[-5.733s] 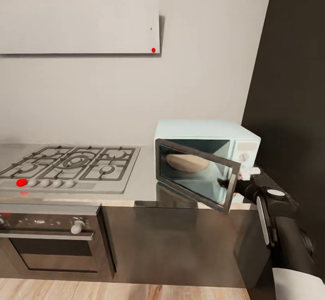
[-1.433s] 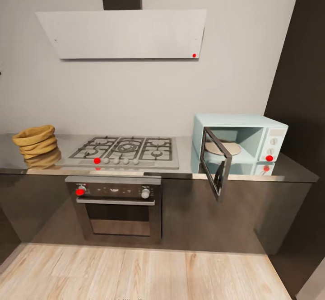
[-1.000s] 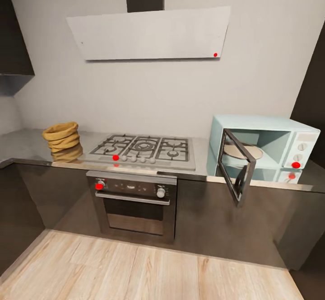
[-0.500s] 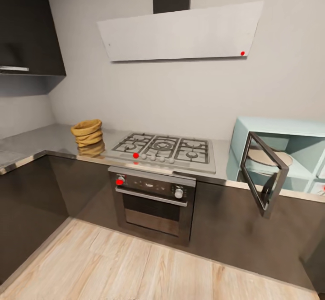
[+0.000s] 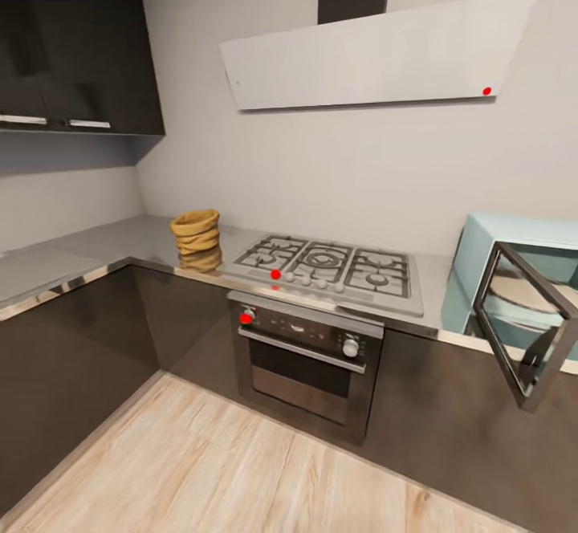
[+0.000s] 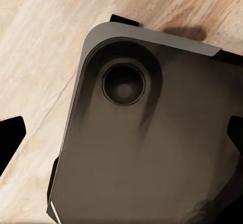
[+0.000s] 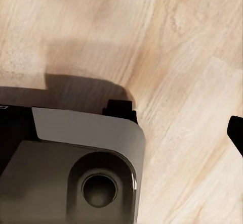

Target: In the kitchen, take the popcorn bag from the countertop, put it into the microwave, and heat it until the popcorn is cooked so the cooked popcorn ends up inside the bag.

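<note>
The popcorn bag (image 5: 195, 232), a tan sack with thick rolled rims, stands on the grey countertop (image 5: 96, 244) to the left of the hob. At the right edge of the head view is the mint-blue microwave (image 5: 514, 232). Its dark glass door (image 5: 522, 328) hangs wide open, and a pale turntable shows inside with nothing on it. No popcorn can be made out. In the left wrist view my left gripper (image 6: 121, 138) is open above the robot's base, fingertips (image 6: 10, 138) far apart. My right gripper (image 7: 121, 133) is open too, with one fingertip (image 7: 236, 131) at the picture's edge.
A gas hob (image 5: 329, 264) and a built-in oven (image 5: 309, 356) with a red knob sit between bag and microwave. A range hood (image 5: 377, 55) hangs above, dark wall cabinets (image 5: 72, 43) at left. The counter turns a corner at left. Wooden floor (image 5: 241, 469) lies in front; the grey base (image 6: 147, 148) is below both grippers.
The camera has backed off from the microwave and swung left, so the microwave slid to the right edge and the bag, corner counter and wall cabinets came into view. The door stands wider open.
</note>
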Available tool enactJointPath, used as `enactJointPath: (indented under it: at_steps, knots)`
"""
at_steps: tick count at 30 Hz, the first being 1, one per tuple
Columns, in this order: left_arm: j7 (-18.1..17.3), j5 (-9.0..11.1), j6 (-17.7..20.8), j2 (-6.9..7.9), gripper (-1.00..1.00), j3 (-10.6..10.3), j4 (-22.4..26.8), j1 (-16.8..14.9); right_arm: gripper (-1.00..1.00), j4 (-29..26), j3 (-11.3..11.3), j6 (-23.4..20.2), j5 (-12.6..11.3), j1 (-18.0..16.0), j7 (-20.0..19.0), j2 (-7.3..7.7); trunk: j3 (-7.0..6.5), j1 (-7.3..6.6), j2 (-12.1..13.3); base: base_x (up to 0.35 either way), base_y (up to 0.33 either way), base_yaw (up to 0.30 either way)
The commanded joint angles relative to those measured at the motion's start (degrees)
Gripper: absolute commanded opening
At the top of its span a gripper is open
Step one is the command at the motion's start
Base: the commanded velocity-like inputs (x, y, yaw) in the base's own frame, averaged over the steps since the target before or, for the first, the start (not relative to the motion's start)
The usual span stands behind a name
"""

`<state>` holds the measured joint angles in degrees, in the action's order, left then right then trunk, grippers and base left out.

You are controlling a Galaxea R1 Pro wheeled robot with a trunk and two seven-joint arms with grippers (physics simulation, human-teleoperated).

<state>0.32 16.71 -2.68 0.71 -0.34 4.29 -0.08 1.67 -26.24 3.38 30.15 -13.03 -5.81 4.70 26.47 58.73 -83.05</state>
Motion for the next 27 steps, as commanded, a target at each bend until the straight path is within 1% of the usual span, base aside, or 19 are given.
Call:
enactJointPath:
  at_steps: [1, 10, 12, 21, 23, 27]
  knots:
    - [0.03, 0.26, -0.13, 0.00, 1.00, -0.05, 0.02, -0.01, 1.00, 0.18, -0.48, 0.31, 0.44, -0.06, -0.07, 0.05, 0.05, 0.00, -0.03, 0.000, 0.000, 0.271]
    - [0.03, 0.43, -0.10, 0.00, 1.00, 0.00, -0.02, -0.01, 1.00, 0.18, -0.56, 0.23, 0.44, -0.06, -0.08, 0.15, 0.05, 0.00, -0.03, 0.000, 0.000, 0.271]
    - [0.01, 0.40, -0.10, -0.21, 1.00, -0.18, -0.08, -0.01, 1.00, 0.18, -0.53, 0.23, 0.44, -0.06, -0.08, 0.08, 0.05, 0.00, -0.03, 0.000, 0.000, 0.271]
    - [-0.36, 0.85, 0.01, -0.31, 1.00, 0.45, -0.19, -0.01, 1.00, 0.18, -0.57, 0.22, 0.44, -0.06, -0.07, 0.07, 0.05, 0.00, -0.03, 0.001, 0.000, 0.271]
    - [-0.45, 0.59, 0.23, -0.28, 1.00, 0.01, -0.29, -0.01, 1.00, 0.18, -0.57, 0.22, 0.44, -0.06, -0.09, 0.10, 0.05, 0.00, -0.03, 0.145, 0.035, 0.215]
    - [-0.57, 0.29, 0.86, -0.20, 1.00, -0.34, -0.33, -0.01, 1.00, 0.11, -0.55, 0.30, 0.44, -0.06, -0.06, 0.40, 0.05, 0.00, -0.03, 0.281, 0.111, 0.044]
